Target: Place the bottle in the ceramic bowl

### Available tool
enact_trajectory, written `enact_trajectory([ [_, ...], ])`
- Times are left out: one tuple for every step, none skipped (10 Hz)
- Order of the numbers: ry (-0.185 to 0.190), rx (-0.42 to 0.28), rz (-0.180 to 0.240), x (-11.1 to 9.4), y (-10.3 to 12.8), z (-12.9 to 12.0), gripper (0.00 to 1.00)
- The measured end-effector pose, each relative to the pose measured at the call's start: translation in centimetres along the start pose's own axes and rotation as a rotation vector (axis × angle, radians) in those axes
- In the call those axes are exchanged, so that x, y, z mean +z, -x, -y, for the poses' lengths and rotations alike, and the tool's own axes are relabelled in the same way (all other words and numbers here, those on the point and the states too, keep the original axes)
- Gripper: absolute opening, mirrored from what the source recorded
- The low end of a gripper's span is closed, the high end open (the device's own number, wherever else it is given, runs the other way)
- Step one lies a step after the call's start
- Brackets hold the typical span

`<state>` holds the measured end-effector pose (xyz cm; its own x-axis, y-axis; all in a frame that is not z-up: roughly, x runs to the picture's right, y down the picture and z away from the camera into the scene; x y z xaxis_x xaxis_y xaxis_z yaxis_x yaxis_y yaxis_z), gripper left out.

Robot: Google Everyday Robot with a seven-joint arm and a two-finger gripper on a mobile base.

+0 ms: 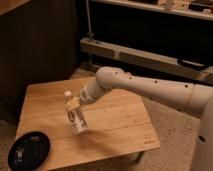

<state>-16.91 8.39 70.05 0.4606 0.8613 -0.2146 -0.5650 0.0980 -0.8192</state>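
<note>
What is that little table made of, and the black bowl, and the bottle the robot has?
The low slatted table looks like pale wood, perhaps bamboo: plank lines show. The round black bowl shines glossily, so likely glazed ceramic. The small whitish bottle with a white cap seems plastic, though that is a guess. The gripper sits at the bottle's upper part, above the table.

A white robot arm (150, 90) reaches from the right over a low wooden bench (115, 125), its end effector (75, 104) holding a small pale bottle (75, 113) tilted, cap up and to the left, above the bench's middle. A black ceramic bowl (29, 150) sits at the bench's near left corner, well apart from the bottle.
</note>
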Motion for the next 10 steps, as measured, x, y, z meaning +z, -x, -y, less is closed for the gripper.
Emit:
enact_trajectory([
  [0.028,-0.012,-0.016,1.8,0.3,-1.1,0.00],
  [0.047,-0.023,-0.032,3.1,0.4,-2.0,0.00],
  [0.074,-0.042,-0.062,4.8,0.2,-3.5,0.00],
  [0.093,-0.054,-0.082,5.9,0.0,-4.5,0.00],
  [0.118,-0.071,-0.107,7.3,-0.2,-5.8,0.00],
  [0.145,-0.090,-0.133,8.7,-0.2,-7.3,0.00],
  [0.168,-0.105,-0.156,10.0,0.0,-8.5,0.00],
  [0.195,-0.120,-0.177,11.3,0.3,-9.6,0.00],
  [0.222,-0.128,-0.194,12.2,0.4,-10.2,0.00],
  [0.261,-0.134,-0.205,13.1,0.3,-10.6,0.00],
])
